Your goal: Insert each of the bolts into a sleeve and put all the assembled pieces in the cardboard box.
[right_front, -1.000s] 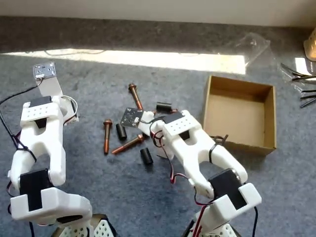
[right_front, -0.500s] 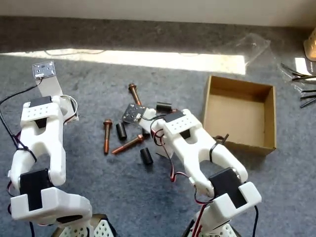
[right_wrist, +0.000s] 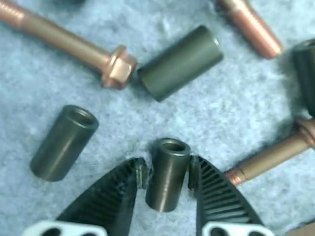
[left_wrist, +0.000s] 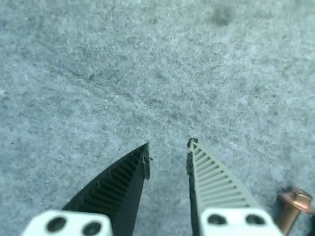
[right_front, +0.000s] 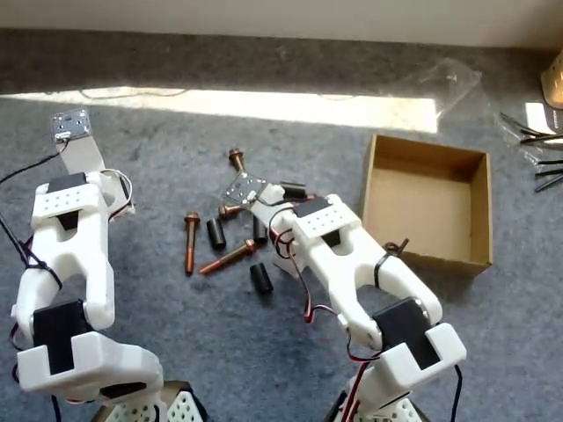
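In the right wrist view my right gripper [right_wrist: 167,164] is part open around a dark sleeve [right_wrist: 166,177], one ribbed finger on each side. Two more sleeves [right_wrist: 64,142] [right_wrist: 179,61] lie loose on the carpet close by, among copper bolts [right_wrist: 74,46] [right_wrist: 268,160]. From above, the right gripper [right_front: 260,227] sits in the middle of the scattered bolts [right_front: 191,242] [right_front: 229,258] and sleeves [right_front: 215,234] [right_front: 260,278]. The cardboard box [right_front: 428,149] stands to its right. My left gripper [left_wrist: 167,147] hangs open over bare carpet, a bolt head [left_wrist: 294,200] at the picture's edge.
Grey carpet covers the floor. In the high view the left arm [right_front: 70,229] stands left of the parts. A clear plastic bag [right_front: 449,79] lies beyond the box and black cable ties [right_front: 537,158] at the far right.
The right arm's wrist has swung toward the far side, uncovering a sleeve beside its gripper. The left arm shifted slightly left.
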Controlling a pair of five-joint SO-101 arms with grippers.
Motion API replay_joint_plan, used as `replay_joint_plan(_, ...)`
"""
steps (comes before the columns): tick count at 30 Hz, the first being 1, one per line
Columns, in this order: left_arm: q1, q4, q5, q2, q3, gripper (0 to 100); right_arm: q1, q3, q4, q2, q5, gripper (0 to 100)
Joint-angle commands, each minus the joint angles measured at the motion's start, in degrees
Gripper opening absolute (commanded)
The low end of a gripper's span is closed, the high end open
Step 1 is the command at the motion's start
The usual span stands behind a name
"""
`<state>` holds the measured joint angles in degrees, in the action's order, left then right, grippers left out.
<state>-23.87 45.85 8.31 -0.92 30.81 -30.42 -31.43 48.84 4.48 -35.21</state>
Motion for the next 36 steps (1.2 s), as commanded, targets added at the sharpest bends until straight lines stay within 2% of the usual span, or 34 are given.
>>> replay_joint_plan(1,-0.7,-0.9,0.6,-0.4,-0.4,13,1.5,2.2,-2.8,-1.7,0.6,14.8)
replay_joint_plan(4,-0.7,-0.9,0.6,-0.4,-0.4,13,1.5,2.2,-2.8,-1.7,0.5,12.5)
replay_joint_plan(7,-0.7,-0.9,0.6,-0.4,-0.4,13,2.4,2.2,-2.8,-1.7,0.5,1.1)
replay_joint_plan(8,-0.7,-0.9,0.6,-0.4,-0.4,13,3.1,2.2,-2.8,-1.7,0.5,0.0)
replay_joint_plan(12,-0.7,-0.9,0.6,-0.4,-0.4,13,5.5,3.6,-2.6,-2.9,0.6,0.3)
replay_joint_plan(17,-0.7,-0.9,0.6,-0.4,-0.4,13,6.8,7.3,-2.3,-8.0,9.6,0.3)
replay_joint_plan(28,-0.6,-0.9,0.6,-0.3,-0.4,13,6.5,6.9,-2.2,-15.5,10.1,0.3)
replay_joint_plan(36,-0.5,-0.9,0.6,-0.3,-0.4,13,4.3,-3.4,-1.5,-11.5,9.8,0.4)
